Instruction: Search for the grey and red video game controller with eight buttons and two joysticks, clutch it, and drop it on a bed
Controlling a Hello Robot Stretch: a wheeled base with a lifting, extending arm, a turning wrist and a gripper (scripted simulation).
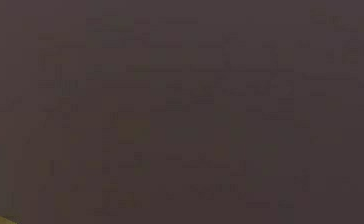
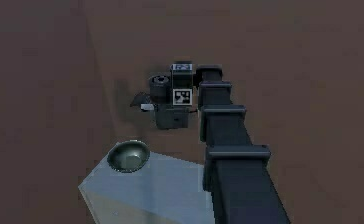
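Observation:
In the arm side view my arm [image 2: 230, 140] rises as a dark square bar from the bottom edge toward a brown wall. At its far end are the white marked squares [image 2: 182, 96], and left of them the gripper [image 2: 142, 100] with its dark body. A small dark grey lump sits at the gripper's far end against the wall. I cannot make out its shape, so I cannot tell whether the gripper holds anything.
A round, dull green bowl [image 2: 128, 157] rests on a pale blue-grey surface [image 2: 160, 195] below the gripper, left of the arm. A brown wall [image 2: 290, 60] stands behind it, with a corner edge at the left. The forward view faces a dark brown wall [image 1: 190, 100], with a yellowish strip [image 1: 2, 214] at its bottom left.

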